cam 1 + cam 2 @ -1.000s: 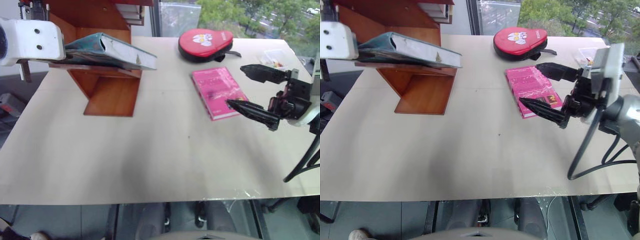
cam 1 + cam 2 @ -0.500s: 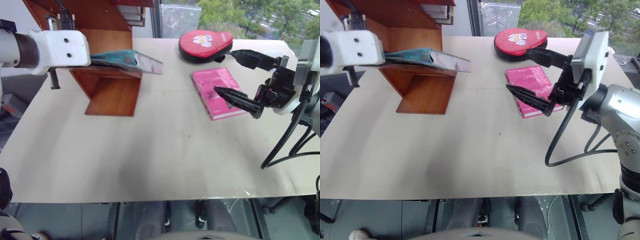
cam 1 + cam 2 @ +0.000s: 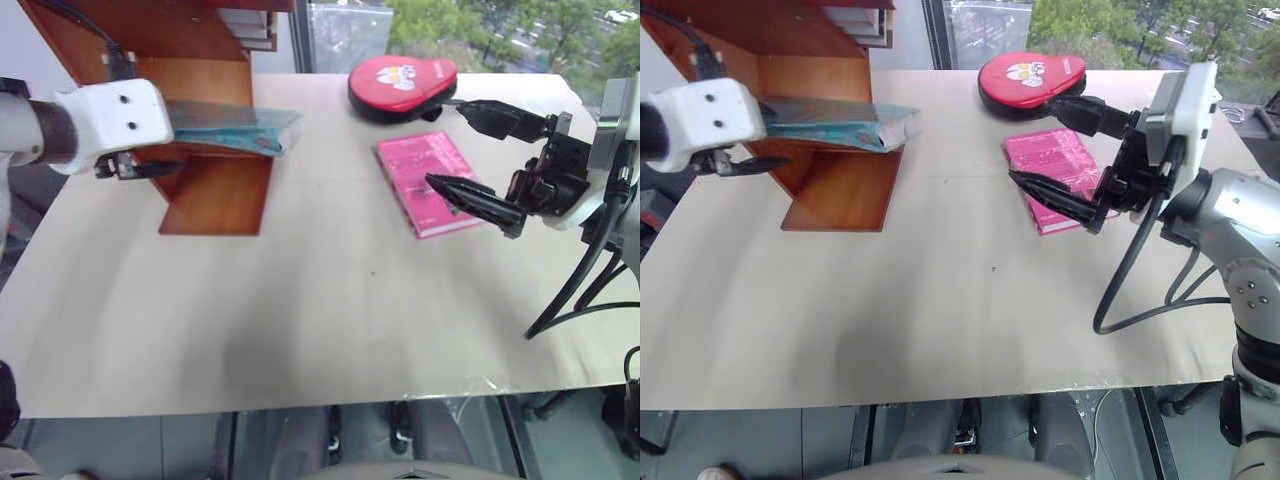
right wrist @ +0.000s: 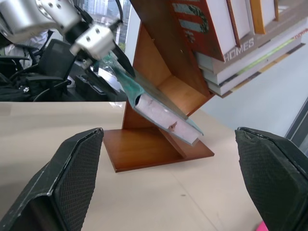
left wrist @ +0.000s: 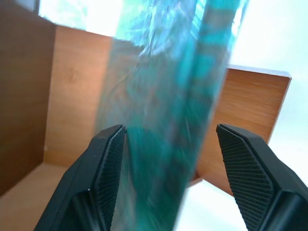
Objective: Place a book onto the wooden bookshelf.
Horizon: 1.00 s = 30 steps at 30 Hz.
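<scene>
Pale table (image 3: pixel 300 330) carrying everything. At its far left corner: wooden bookshelf (image 3: pixel 215 195), slanted, reddish-brown. Teal book (image 3: pixel 830 122) lying flat on the lower shelf board, page-edge end sticking out past the board toward table centre. Left gripper (image 5: pixel 168 168) at the book's outer end: fingers spread either side of the book; one finger (image 5: pixel 108 159) seems to touch the cover, the other (image 5: pixel 240 163) stands clear of it. Not clamped.

Right wrist view adds what the head views cut off: stacked books (image 4: pixel 240 33) on an upper shelf, office chairs (image 4: pixel 38 72) behind the shelf, plus the book's white page edges from the side.

Right gripper (image 3: pixel 480 150) hanging above the pink book (image 3: pixel 425 180), fingers wide apart, holding nothing. Pink book flat near the far right of the table. Red paddle case (image 3: pixel 400 85) at the far edge, just behind the pink book. Nothing between shelf and the right-hand items.
</scene>
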Tool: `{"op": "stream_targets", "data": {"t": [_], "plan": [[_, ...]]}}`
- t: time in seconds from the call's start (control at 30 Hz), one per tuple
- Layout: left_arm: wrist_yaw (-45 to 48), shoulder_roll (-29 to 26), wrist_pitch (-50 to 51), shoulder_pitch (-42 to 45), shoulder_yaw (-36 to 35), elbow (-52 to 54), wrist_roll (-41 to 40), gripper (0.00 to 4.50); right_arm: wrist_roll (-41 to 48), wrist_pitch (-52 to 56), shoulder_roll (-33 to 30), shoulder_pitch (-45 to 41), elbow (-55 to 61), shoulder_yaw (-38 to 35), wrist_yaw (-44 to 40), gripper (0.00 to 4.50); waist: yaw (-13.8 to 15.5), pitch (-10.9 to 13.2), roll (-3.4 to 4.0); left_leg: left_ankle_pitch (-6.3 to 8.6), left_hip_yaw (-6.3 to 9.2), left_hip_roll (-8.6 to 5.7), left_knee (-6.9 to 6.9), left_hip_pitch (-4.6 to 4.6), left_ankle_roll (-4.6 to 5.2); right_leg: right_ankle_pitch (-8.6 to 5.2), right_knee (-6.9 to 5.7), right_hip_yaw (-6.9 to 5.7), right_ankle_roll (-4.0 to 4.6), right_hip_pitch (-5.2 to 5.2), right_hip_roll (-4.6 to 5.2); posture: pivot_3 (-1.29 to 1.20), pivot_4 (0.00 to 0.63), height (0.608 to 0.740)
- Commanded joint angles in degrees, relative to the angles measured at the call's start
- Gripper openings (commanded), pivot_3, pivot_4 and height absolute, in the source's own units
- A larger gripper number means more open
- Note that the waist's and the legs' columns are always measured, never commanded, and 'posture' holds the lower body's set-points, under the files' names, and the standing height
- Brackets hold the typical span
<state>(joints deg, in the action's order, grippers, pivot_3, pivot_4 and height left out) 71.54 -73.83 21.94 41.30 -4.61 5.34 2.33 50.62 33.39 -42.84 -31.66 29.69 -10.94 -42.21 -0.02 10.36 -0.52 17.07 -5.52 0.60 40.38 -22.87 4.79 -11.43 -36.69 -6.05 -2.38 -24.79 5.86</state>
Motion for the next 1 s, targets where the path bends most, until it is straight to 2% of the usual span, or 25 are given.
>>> {"op": "stream_targets", "data": {"t": [0.03,0.2,0.3,0.37,0.4,0.47,0.53,0.6,0.67,0.73,0.77,0.87,0.93,1.0], "plan": [[1.9,-2.3,1.3,-1.2,-6.9,2.0,-5.3,3.22,0.4,-1.3,-0.1,-1.2,-0.4,-1.1,-1.7,4.50,-0.1,0.0,0.00,0.00,0.00,0.00,0.00,0.00,0.00,-0.01,0.00,0.00,-0.01,0.00,0.01,0.00,0.150,0.740],[4.8,-1.5,12.2,-0.9,-17.5,5.5,-18.8,3.22,0.2,-1.4,-0.3,-0.9,-2.2,-1.4,-4.0,4.50,-0.2,0.0,-0.07,0.00,0.02,0.01,0.01,0.01,0.00,-0.01,-0.03,-0.01,-0.01,0.00,0.03,0.00,0.150,0.740],[4.5,0.3,31.3,-0.4,-26.1,10.8,-34.3,3.22,0.2,-1.2,-1.0,-0.6,-3.3,-2.0,-5.5,4.50,-0.3,0.0,-0.09,0.00,0.03,0.01,0.01,0.00,0.00,-0.01,-0.03,-0.01,-0.01,0.00,0.04,0.00,0.150,0.740],[2.4,3.3,40.1,-1.5,-30.0,15.8,-44.0,3.22,0.3,-0.6,-1.8,0.4,-3.5,-2.5,-6.2,4.50,-0.2,0.0,-0.08,0.00,0.06,0.01,0.01,0.00,0.00,-0.01,-0.03,-0.02,-0.02,0.01,0.05,0.00,0.150,0.740],[0.0,5.3,44.2,-1.3,-31.4,17.7,-48.5,3.22,0.5,-0.3,-2.1,1.0,-3.4,-2.8,-6.3,4.50,-0.2,0.0,-0.10,0.00,0.10,0.00,0.02,0.05,-0.01,-0.01,-0.04,-0.02,-0.02,0.06,0.08,0.00,0.150,0.740],[-8.6,14.3,50.1,-2.7,-31.4,22.5,-57.3,3.22,-0.1,0.6,-3.3,3.1,-2.6,-3.2,-6.1,4.50,0.1,-0.1,0.11,-0.01,0.15,0.00,0.05,0.06,-0.03,-0.01,-0.04,-0.07,-0.02,0.10,0.08,0.00,0.150,0.740],[-14.6,22.0,49.6,-7.4,-28.6,28.2,-60.4,3.22,-1.0,0.9,-4.1,5.9,-2.0,-3.8,-5.5,4.50,0.7,-0.1,0.09,-0.01,0.22,-0.06,0.07,0.31,-0.02,0.00,-0.07,0.07,-0.01,0.38,0.17,0.00,0.150,0.740],[-21.9,31.3,45.3,-12.4,-23.2,33.1,-58.8,3.22,-4.6,1.5,-5.1,9.8,-1.6,-3.3,-2.8,4.50,0.7,0.1,-0.23,-0.01,0.29,-0.04,0.12,0.44,-0.03,0.10,-0.09,0.11,0.15,0.56,0.16,0.00,0.150,0.740],[-27.2,38.8,37.5,-16.6,-17.1,34.3,-52.5,3.22,-9.5,2.4,-5.9,13.3,0.0,-1.6,1.5,4.50,0.8,0.0,-0.29,-0.02,0.36,-0.03,0.21,0.37,-0.06,0.12,-0.05,0.06,0.19,0.56,0.13,0.00,0.150,0.740],[-31.7,44.4,31.9,-17.8,-11.8,29.6,-46.4,3.22,-11.9,2.2,-5.8,18.9,1.7,-2.2,2.9,4.50,1.2,0.0,-0.29,-0.01,0.37,-0.12,0.28,0.43,-0.06,0.13,-0.05,0.07,0.20,0.69,0.20,0.00,0.150,0.740],[-32.0,46.8,27.4,-18.9,-9.0,26.5,-43.0,3.49,-13.4,1.6,-5.7,23.3,2.6,-3.0,3.1,4.50,1.5,-0.1,-0.31,-0.01,0.44,-0.12,0.27,0.42,-0.06,0.13,0.02,-0.03,0.21,0.76,0.19,0.00,0.150,0.740],[-33.0,48.5,17.0,-22.4,-2.1,19.7,-33.4,4.43,-17.7,-0.7,-5.5,34.8,4.5,-6.3,3.3,4.50,1.6,-0.1,-0.26,-0.02,0.46,-0.10,0.30,0.41,-0.07,0.13,-0.01,-0.09,0.22,0.75,0.12,0.00,0.150,0.740],[-33.0,47.9,12.8,-24.7,-1.3,17.4,-30.3,4.43,-18.4,-1.4,-4.9,39.4,5.3,-9.0,3.3,4.50,1.4,-0.1,-0.22,-0.01,0.41,-0.10,0.29,0.43,-0.06,0.12,0.00,-0.09,0.21,0.72,0.12,0.00,0.150,0.740],[-28.5,45.3,7.2,-28.8,-1.8,16.3,-28.9,4.43,-18.8,-2.3,-4.7,44.9,5.8,-12.3,1.2,4.50,0.9,-0.1,-0.22,-0.01,0.37,-0.07,0.28,0.44,-0.05,0.12,0.00,-0.07,0.20,0.72,0.12,0.00,0.150,0.740]]}}
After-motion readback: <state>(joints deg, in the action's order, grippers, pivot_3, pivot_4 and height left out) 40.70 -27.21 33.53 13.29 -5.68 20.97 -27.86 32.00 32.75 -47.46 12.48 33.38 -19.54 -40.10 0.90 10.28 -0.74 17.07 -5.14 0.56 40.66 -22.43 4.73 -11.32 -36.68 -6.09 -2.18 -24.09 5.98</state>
